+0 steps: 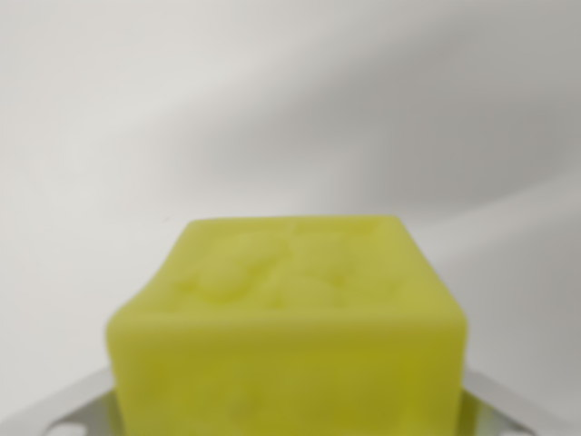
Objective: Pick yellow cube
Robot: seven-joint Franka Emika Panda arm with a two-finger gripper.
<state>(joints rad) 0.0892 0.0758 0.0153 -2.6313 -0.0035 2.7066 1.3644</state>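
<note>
A yellow cube [290, 318] fills the lower middle of the wrist view, very close and blurred, its bumpy top face turned up. The grey metal fingers [54, 413] of my gripper [289, 413] show at the bottom corners, one against each side of the cube. The jaws look closed on it, with the cube between them. The cube's underside and the fingertips are hidden below the frame edge.
A plain white surface [272, 109] with soft grey shadows lies behind the cube. No other object shows.
</note>
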